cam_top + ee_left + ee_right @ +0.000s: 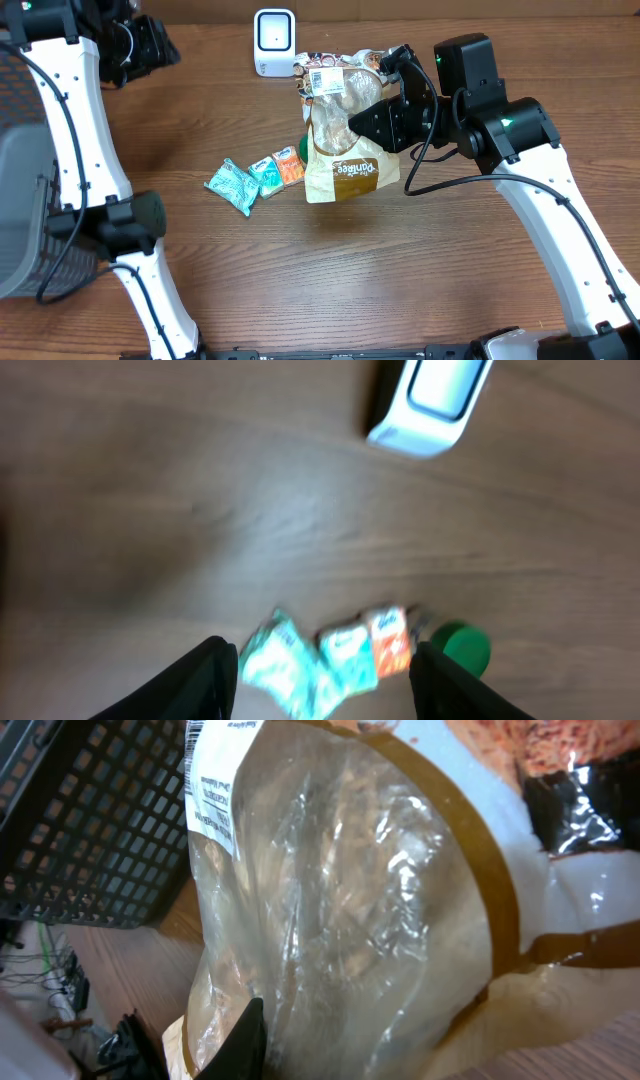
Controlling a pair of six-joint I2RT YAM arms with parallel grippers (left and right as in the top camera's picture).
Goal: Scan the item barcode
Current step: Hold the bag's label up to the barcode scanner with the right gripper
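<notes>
Currently, the task is judged to be well along but not visibly finished. The brown paper bread bag with a clear plastic window (340,150) is gripped at its side by the closed right jaws and appears to be held clear of the wooden desk (450,270). Its upper end is brought just beside the small white box-shaped scanner (273,42). The white printed barcode label (325,80) at the top of the bag is seen from above, so it seems turned upward rather than squarely at the scanner's face. Whether a read has registered cannot be told. What is left, by this judgement, is to tilt the label toward the scanner window and hold it there. The left jaws are seen standing open with nothing between them, near the desk's far left corner and well apart from the bag. Below the bag's left edge, a row of small teal and orange foil packets (255,178) and a green round object (462,645) lie on the desk. They are not between the label and the scanner. A grey mesh basket (20,200) stands at the far left, out of the way.
</notes>
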